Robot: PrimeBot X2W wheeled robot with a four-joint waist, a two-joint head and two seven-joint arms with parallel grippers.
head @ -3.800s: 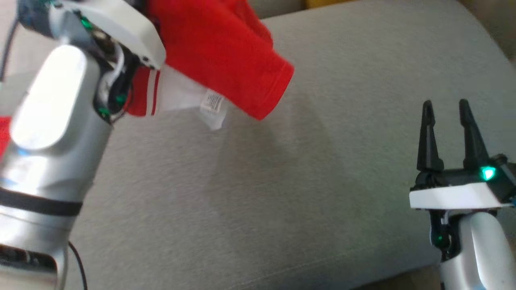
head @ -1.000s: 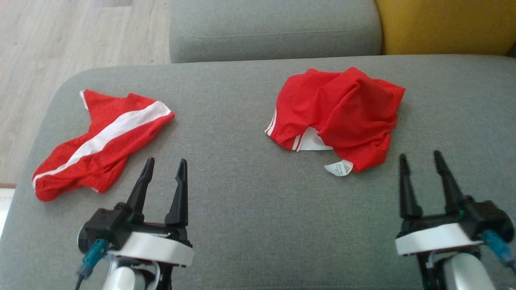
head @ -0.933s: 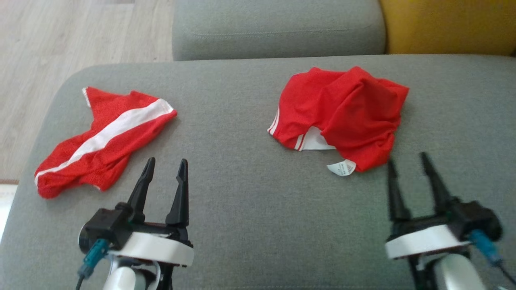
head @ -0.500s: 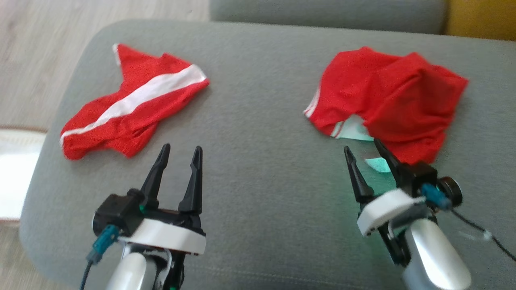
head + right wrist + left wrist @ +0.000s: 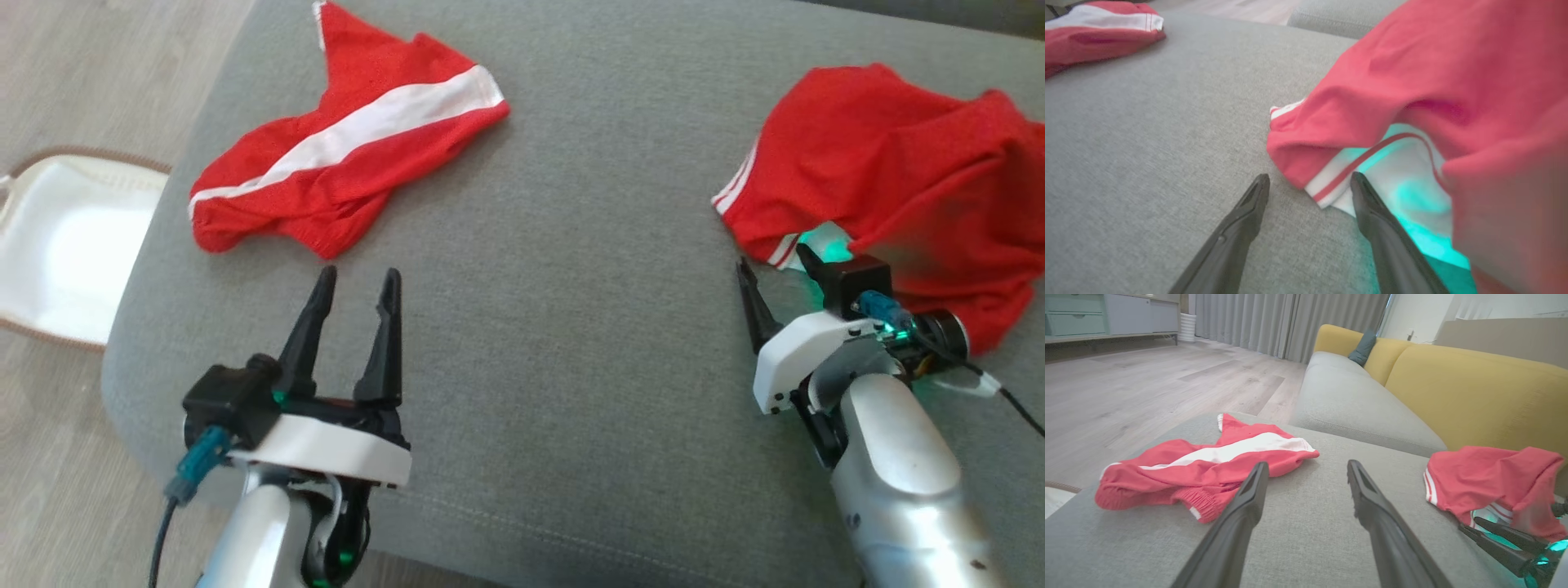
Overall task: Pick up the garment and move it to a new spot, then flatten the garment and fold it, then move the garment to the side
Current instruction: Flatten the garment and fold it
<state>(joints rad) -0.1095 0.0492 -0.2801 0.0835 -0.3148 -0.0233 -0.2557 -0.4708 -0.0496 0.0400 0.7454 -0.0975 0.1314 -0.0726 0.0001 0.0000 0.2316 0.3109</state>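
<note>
right jaws: we are seeing them standing wide open and gripping nothing, low over the grey cushion, with the dark fingers pointing at the garment.
garment: the crumpled red garment is lying on the cushion directly ahead of the right jaws. Its white hem with a red stripe is sitting at the tips. One tip is meeting the hem's edge, but we are not able to tell whether it is touching.
glow: green light from the right wrist is falling on the white hem, just beyond the right jaws.
left jaws: we are seeing them open too and holding nothing, with the left fingers hovering over bare cushion, well apart from the garment.
striped piece: a second red piece with a broad white stripe is lying flat ahead of the left jaws and slightly to their left, not touching them.
white mat: a white mat with a brown rim is lying on the wooden floor, far left of the left jaws.
yellow backrest: a yellow backrest is rising beyond the garment, far ahead of both jaws.
</note>
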